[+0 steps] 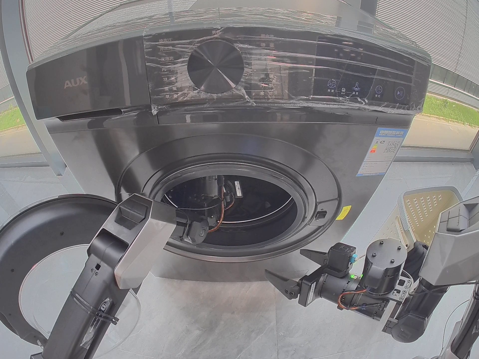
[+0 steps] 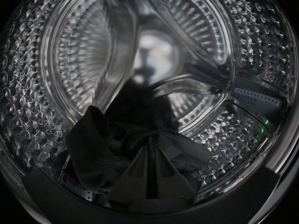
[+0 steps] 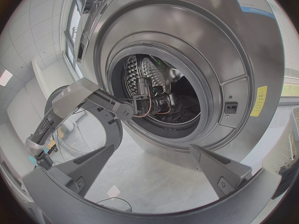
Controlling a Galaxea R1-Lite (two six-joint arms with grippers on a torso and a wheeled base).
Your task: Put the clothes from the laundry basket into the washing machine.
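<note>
Clothes (image 2: 90, 147) are pinched by the left end effector (image 2: 152, 150) inside the washing machine (image 1: 95, 145) for dropping; the right end effector (image 1: 285, 265) is held wide outside it.

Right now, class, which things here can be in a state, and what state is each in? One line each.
Washing machine door: open, swung to the robot's left.
Drum: holding a dark garment at its bottom.
Left gripper: inside the drum, fingers shut on the dark garment.
Right gripper: outside the drum, fingers open, empty.
Laundry basket: upright on the robot's right; contents hidden.
</note>
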